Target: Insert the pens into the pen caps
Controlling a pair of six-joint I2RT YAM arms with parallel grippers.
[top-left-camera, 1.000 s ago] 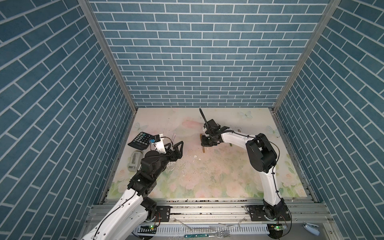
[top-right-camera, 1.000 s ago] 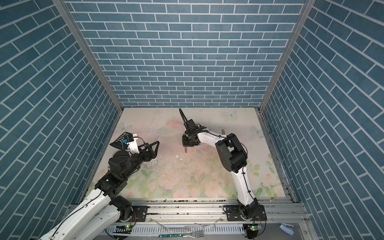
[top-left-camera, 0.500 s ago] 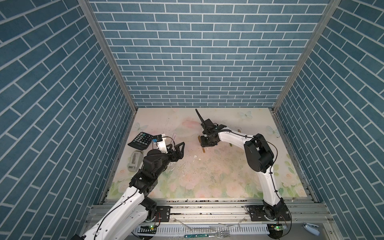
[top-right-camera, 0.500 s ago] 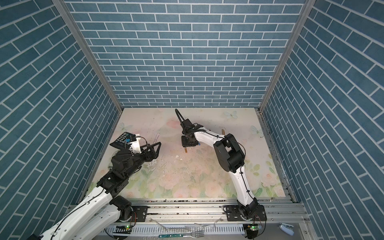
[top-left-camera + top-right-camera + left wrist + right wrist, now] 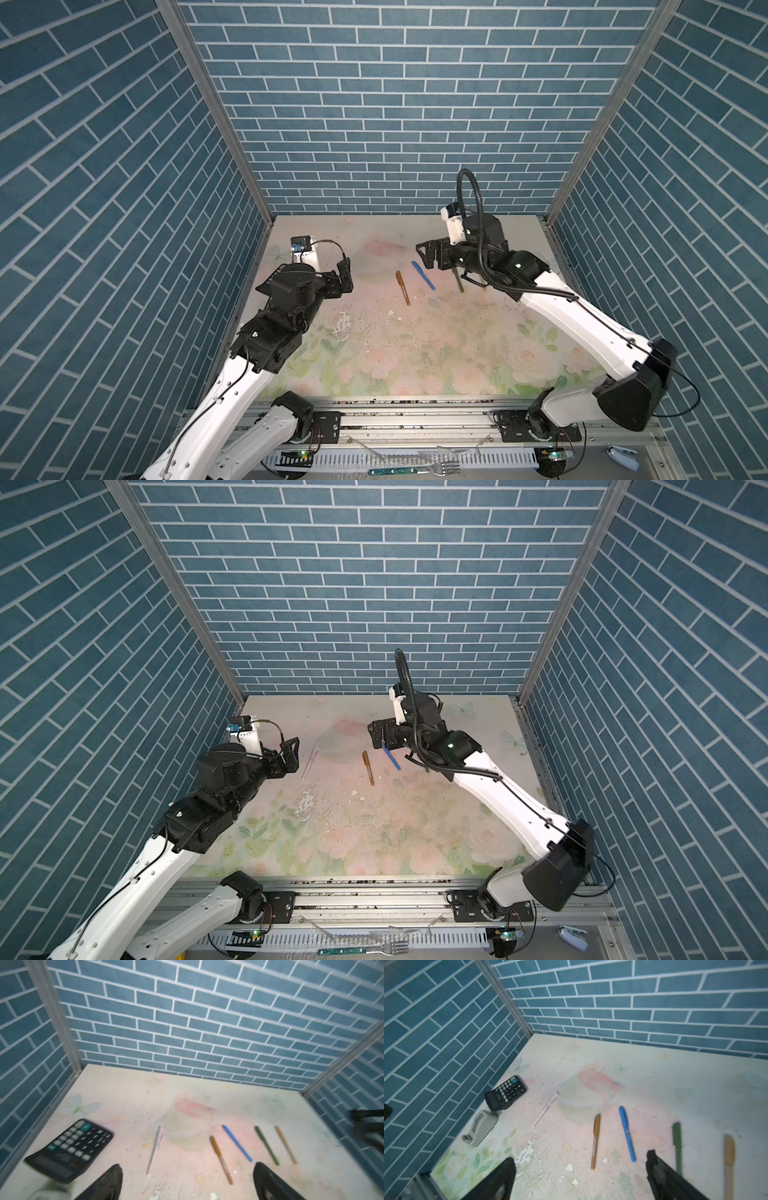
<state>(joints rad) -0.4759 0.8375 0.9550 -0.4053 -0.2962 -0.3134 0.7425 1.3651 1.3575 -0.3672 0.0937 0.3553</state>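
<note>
**Left tool [image 5: 346, 276] and right tool [image 5: 426, 254] open, nothing held**

I see both tools raised above the floral worktop [image 5: 415, 353], fingers spread wide with nothing between them. The pens lie flat in a loose row, apart from one another: pink pen [image 5: 154, 1149], gold pen [image 5: 221, 1159], blue pen [image 5: 236, 1142], green pen [image 5: 267, 1145], tan pen [image 5: 286, 1144]. Each looks capped. A calculator [image 5: 70, 1149] sits near the left wall.

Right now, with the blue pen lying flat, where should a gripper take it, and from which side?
I would take the blue pen at mid-barrel from straight above, jaws across its width. It lies flat on the table, and the gold pen and green pen beside it leave room.
</note>
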